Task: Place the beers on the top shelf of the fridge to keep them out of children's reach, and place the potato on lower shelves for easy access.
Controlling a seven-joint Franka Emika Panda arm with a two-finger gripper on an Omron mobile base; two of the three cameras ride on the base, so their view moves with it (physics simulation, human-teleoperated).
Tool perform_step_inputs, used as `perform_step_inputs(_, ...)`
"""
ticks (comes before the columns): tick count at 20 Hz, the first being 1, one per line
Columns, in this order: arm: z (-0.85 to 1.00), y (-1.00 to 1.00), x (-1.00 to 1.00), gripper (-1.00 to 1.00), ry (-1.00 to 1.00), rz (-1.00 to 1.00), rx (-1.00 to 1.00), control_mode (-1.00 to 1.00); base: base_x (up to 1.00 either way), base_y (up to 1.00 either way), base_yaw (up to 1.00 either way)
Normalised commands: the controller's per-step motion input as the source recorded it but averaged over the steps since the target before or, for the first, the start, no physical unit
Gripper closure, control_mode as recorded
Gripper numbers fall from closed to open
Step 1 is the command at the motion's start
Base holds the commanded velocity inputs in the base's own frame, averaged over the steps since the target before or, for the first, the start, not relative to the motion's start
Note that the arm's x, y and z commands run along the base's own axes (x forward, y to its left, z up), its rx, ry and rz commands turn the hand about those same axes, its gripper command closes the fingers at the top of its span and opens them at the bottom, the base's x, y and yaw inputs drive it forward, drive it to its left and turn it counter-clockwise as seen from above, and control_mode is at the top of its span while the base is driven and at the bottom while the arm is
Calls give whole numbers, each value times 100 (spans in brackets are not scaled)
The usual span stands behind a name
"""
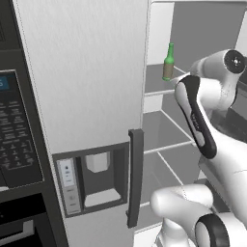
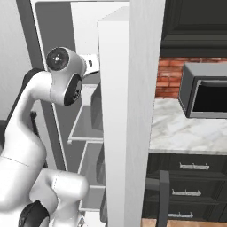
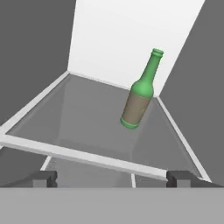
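One beer bottle with a label stands on the top shelf inside the open fridge, toward the right of the hand view, so that part looks done. The gripper, at the bottom of the frame, is spread wide and empty, just outside the shelf's rim. I'd judge the second bottle and the potato remain.
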Motion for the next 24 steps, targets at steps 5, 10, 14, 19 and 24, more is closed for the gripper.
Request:
perform_step_inputs(5,0,3,-100,-100,13,-7,18,-100,0,0,0)
perform_step_inputs(10,-10,9,-90,-100,15,-5,23,-100,0,0,0)
perform_step_inputs(14,-24,15,-78,-100,15,0,8,-100,0,0,0)
perform_step_inputs(19,-27,47,-31,-100,21,0,-5,-100,0,0,0)
perform_step_inputs(24,-6,35,0,-100,22,0,-6,-100,0,0,0)
